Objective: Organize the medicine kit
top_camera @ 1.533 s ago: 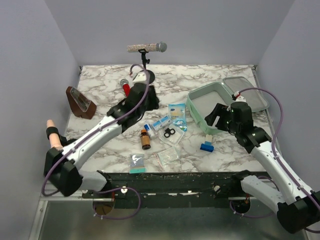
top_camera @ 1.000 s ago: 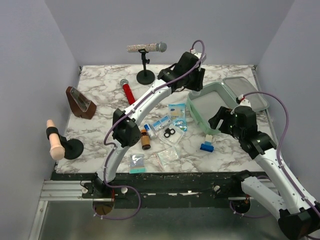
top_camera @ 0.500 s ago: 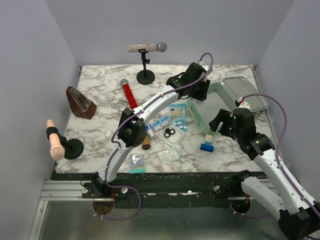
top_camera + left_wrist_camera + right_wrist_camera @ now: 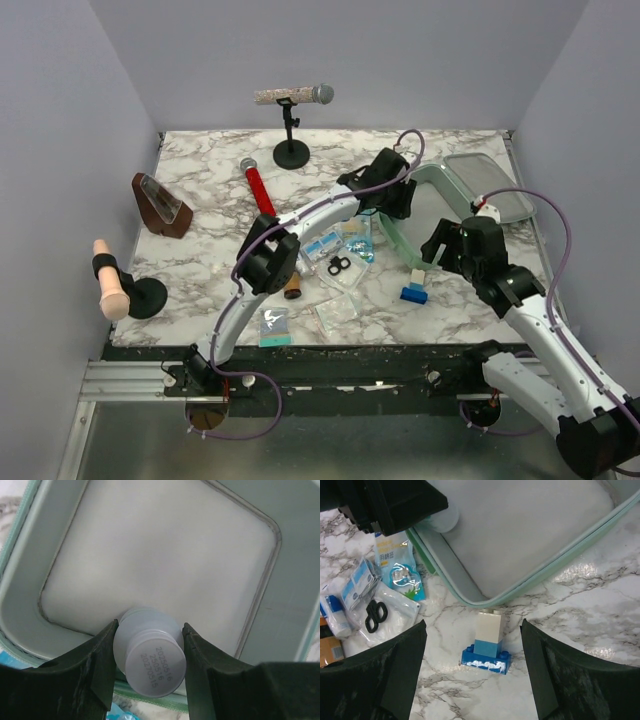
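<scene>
Clock directions are on the top view, 12 = far wall.

1. White-and-grey marble-pattern table (image 4: pixel 200 260): the clutter sits at centre. The 9 to 11 o'clock side is the more open room for swinging out.
2. Medicine kit, a mint-green rounded plastic case (image 4: pixel 432 172), sits at 2 o'clock with its hinged lid (image 4: pixel 492 185) laid flat to the right. The tray is open upward, so it loads from above. Its floor looks bare (image 4: pixel 165 555).
3. Left gripper (image 4: pixel 148 630) reaches in over the kit's 9 o'clock rim. Its jaws are closed snugly on a small white translucent plastic bottle (image 4: pixel 155 662), gripped at the sides. The date-stamped end faces the wrist camera.
   - The bottle hangs over the left side of the tray, probably for a drop-in.
   - The side wall is close, so I'd move it toward tray centre before release.
4. Right gripper (image 4: pixel 472 626) hovers at the kit's 6 o'clock edge with its jaws spread wide and nothing in them. It may be waiting its turn, and it's clear of the left arm.
5. Loose sachets, including a clear pouch with black scissors (image 4: pixel 375 615), lie just beside the kit's 8 o'clock rim. That's a tight lane for withdrawing.
6. A blue-and-white toy brick stack (image 4: pixel 487 647) sits just off the rim, under the right gripper. Watch it on descent.
</scene>
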### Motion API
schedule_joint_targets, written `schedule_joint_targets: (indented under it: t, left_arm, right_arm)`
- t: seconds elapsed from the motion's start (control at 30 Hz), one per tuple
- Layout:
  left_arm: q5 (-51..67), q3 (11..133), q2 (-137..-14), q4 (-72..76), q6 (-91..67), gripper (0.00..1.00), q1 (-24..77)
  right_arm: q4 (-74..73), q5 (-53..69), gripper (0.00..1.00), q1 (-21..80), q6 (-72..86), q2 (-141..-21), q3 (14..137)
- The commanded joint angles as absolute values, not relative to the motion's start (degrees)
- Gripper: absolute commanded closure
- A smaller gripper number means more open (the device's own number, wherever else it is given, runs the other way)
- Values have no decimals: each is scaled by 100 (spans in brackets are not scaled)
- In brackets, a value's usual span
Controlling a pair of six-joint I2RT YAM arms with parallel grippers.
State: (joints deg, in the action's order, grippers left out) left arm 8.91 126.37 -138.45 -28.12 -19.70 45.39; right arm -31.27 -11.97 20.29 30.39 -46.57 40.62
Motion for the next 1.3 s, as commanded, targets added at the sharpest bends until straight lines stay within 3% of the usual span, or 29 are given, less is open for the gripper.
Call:
schedule_joint_targets:
  t: [0.0, 0.17, 0.3, 0.5, 0.73, 1.27]
  left_arm:
    - [1431, 11998, -12719, -2145, -2276, 84, 4527]
    - [2117, 11278, -11683, -2162, -2531, 84, 4369]
    - [2905, 10662, -11075, -1855, -2995, 86, 4079]
    - [4429, 10828, -11241, -2302, -3410, 88, 3841]
    - [4763, 10652, -11127, -2461, -3261, 88, 3841]
    - [5106, 10380, -10951, -2136, -3621, 88, 4069]
  right_arm:
    - [-2542, -1047, 13, 2065, 2700, -4554, 3921]
    - [-1873, -502, 0, 2074, 2444, -4035, 3674]
    - [-1688, -116, 0, 2074, 2312, -4025, 3744]
    - [-1187, 333, 0, 2074, 2154, -4016, 3805]
    - [-528, 878, 0, 2074, 2197, -3744, 3709]
    - [-589, 1521, 1, 2241, 1934, -4842, 4298]
